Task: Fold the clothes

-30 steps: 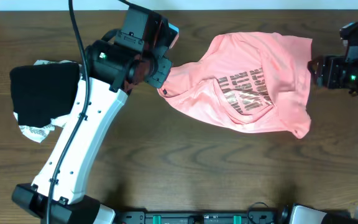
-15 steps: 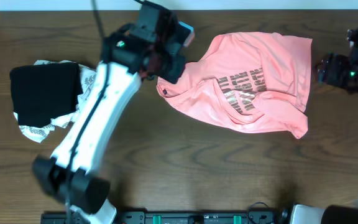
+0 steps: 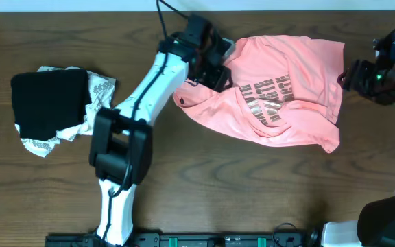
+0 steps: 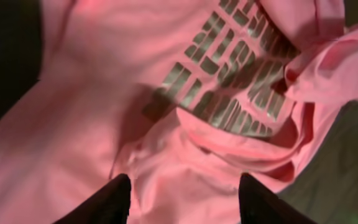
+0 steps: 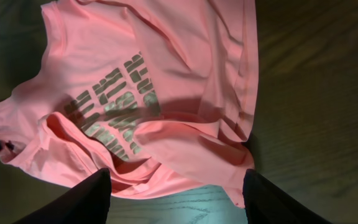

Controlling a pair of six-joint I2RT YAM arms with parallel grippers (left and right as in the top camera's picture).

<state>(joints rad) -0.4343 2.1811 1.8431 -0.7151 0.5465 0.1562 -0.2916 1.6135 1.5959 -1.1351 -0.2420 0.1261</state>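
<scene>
The clothes, a salmon-pink T-shirt (image 3: 286, 75), lie crumpled on the table at the back right, metallic lettering (image 3: 269, 101) facing up. My left gripper (image 3: 216, 66) hovers over the shirt's left part. In the left wrist view its jaws stand apart, left gripper (image 4: 185, 200) open, with loose pink fabric (image 4: 104, 112) and lettering (image 4: 229, 81) below. My right gripper (image 3: 350, 74) sits at the shirt's right edge. In the right wrist view the right gripper (image 5: 179, 196) is open, nothing pinched, with the shirt (image 5: 166, 68) ahead and its hem and bare wood between the fingers.
A black folded garment (image 3: 46, 103) lies on a white patterned cloth (image 3: 100, 90) at the far left. Dark wooden table (image 3: 218, 185) stretches in front of the shirt. The table's back edge runs just behind the shirt.
My left arm swung right, from the shirt's left corner to above its left part, and its jaws opened off the fabric. The right gripper moved lower.
</scene>
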